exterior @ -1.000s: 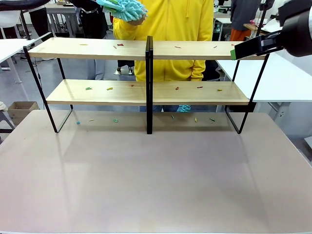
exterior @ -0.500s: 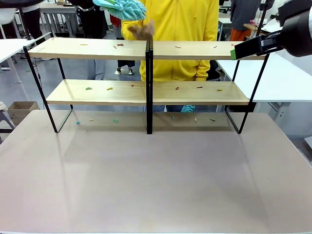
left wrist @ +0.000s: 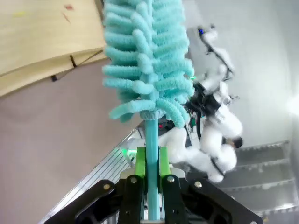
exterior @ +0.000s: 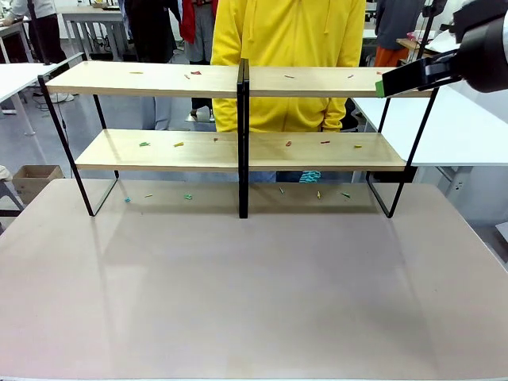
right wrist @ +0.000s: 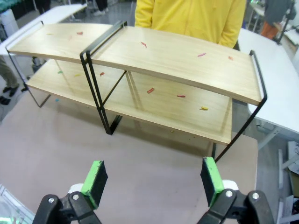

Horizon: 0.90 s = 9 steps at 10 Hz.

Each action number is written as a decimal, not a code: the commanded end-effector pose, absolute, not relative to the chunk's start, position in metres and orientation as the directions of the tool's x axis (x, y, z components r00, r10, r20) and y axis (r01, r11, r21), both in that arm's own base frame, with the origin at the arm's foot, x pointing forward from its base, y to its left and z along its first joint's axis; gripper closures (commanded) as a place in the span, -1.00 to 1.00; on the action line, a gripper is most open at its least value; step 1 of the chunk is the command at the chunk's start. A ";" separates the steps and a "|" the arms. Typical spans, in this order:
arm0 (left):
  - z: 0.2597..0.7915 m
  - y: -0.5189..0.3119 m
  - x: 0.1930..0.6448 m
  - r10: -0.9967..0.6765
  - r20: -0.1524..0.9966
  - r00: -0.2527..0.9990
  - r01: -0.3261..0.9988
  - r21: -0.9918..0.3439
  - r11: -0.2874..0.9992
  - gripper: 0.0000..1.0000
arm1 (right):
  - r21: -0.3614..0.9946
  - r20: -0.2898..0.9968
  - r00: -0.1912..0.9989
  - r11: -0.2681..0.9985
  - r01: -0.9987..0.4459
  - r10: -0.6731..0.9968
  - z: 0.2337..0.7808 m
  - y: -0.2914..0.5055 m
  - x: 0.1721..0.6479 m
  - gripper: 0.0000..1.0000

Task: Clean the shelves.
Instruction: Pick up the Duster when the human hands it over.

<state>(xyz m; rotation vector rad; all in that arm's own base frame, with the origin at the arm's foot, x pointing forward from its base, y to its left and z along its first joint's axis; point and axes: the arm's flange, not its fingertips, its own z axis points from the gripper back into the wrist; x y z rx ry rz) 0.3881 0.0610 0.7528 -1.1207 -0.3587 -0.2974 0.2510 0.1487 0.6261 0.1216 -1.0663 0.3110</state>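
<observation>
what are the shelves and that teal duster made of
The shelves: boards look like pale wood or wood-look laminate, matte, with faint grain; the frame seems thin black painted metal. The duster: head looks like soft chenille or microfibre, judging by its fuzzy strands; its handle seems smooth teal plastic.
</observation>
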 end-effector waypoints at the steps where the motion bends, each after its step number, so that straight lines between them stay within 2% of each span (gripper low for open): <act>1: 0.728 0.130 0.327 0.013 0.600 0.800 0.564 -0.759 0.327 1.00 | -0.055 0.875 0.443 0.949 -0.311 0.196 0.627 0.148 0.252 -1.00; 2: 0.722 0.165 0.307 -0.005 0.629 0.777 0.599 -0.738 0.310 1.00 | -0.055 0.875 0.443 0.949 -0.311 0.196 0.627 0.148 0.252 -1.00; 4: 0.699 0.219 0.282 -0.149 0.674 0.724 0.681 -0.662 0.314 1.00 | -0.055 0.875 0.443 0.949 -0.311 0.196 0.627 0.148 0.252 -1.00; 5: 0.689 0.235 0.280 -0.070 0.671 0.738 0.656 -0.691 0.304 1.00 | -0.055 0.875 0.443 0.949 -0.311 0.196 0.627 0.148 0.252 -1.00; 6: 0.707 0.207 0.263 -0.059 0.657 0.751 0.639 -0.702 0.313 1.00 | -0.055 0.875 0.443 0.949 -0.311 0.196 0.627 0.148 0.252 -1.00; 9: 0.707 0.207 0.263 -0.059 0.657 0.751 0.639 -0.702 0.313 1.00 | -0.055 0.875 0.443 0.949 -0.311 0.196 0.627 0.148 0.252 -1.00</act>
